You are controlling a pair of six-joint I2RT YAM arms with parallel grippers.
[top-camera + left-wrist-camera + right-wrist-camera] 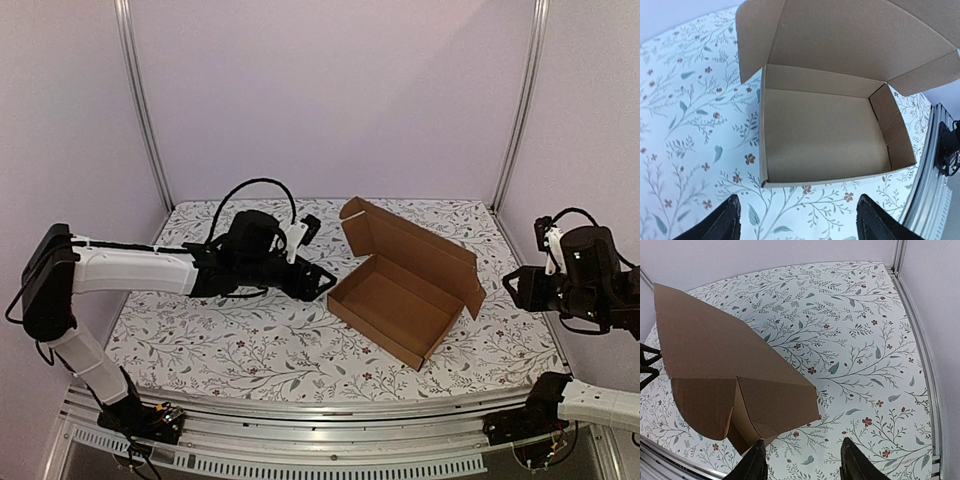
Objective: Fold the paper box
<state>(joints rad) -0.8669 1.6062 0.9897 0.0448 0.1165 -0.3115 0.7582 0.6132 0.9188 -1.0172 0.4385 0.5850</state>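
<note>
I am looking at the plain brown cardboard mailer box (392,302). Its shallow tray is standing formed, and its lid (412,243) is rising open along the far long wall, so I am judging the closing fold to be the step in hand. To do it well, I am planning to steady the tray's short end with one side while the other reaches behind the lid and presses it forward over the tray. The lid's end flaps should be turned inward so they slide inside the walls rather than buckling.

My left gripper (796,221) is hanging wide open and holding nothing. The box is sitting just ahead of its fingertips on the flower-printed table cover (240,345), not touching them. My right gripper (802,460) is standing moderately open and is also empty. The box's near corner is lying well clear of its left finger (756,462), off to the left and below.
</note>
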